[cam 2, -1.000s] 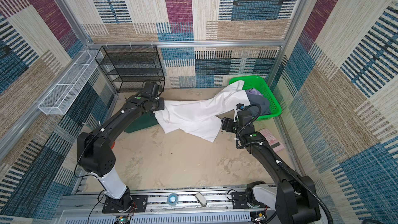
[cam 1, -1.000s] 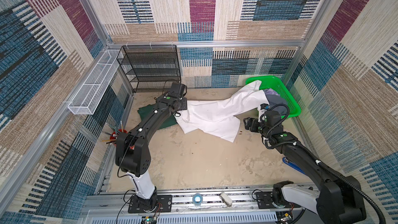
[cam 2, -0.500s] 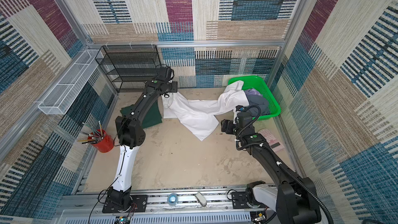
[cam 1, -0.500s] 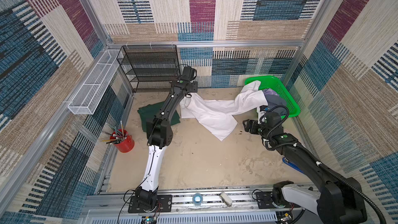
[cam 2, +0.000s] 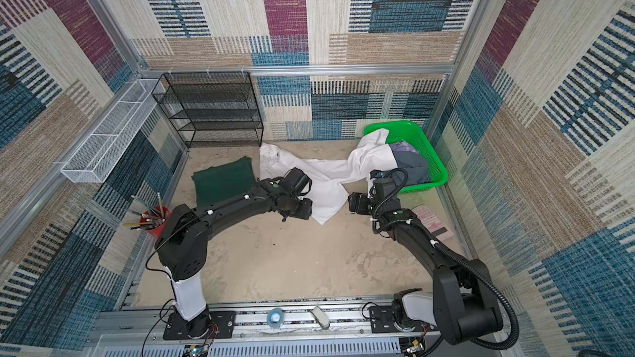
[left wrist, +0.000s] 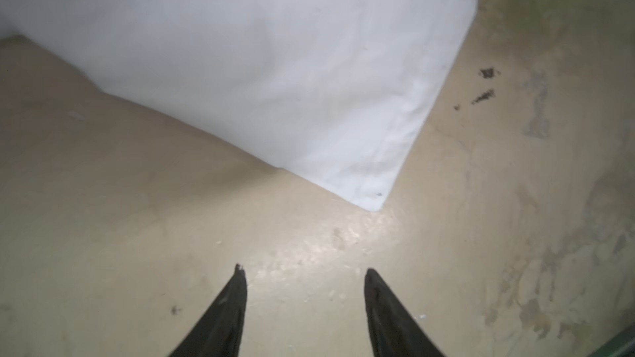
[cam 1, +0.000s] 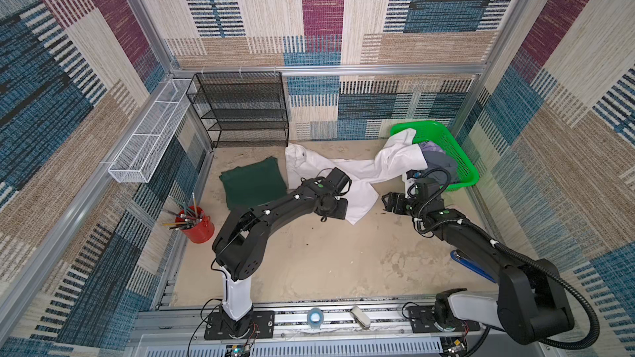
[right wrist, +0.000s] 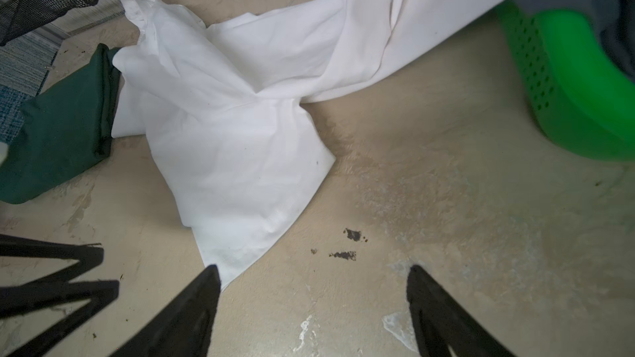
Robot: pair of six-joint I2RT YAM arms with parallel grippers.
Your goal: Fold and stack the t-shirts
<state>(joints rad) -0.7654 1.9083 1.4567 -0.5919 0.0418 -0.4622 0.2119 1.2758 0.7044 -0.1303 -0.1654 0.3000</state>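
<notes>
Left wrist view: left fingers (left wrist: 233, 303) apart facing the white t-shirt (left wrist: 275, 63) corner, right fingers (right wrist: 436, 310) apart too, likely to spread it.

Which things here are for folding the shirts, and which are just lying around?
For the job: white t-shirt; dark green t-shirt; grey t-shirt, inside the green basket.

Just lying about: black mesh shelf; white wire tray; red cup of pencils.
</notes>
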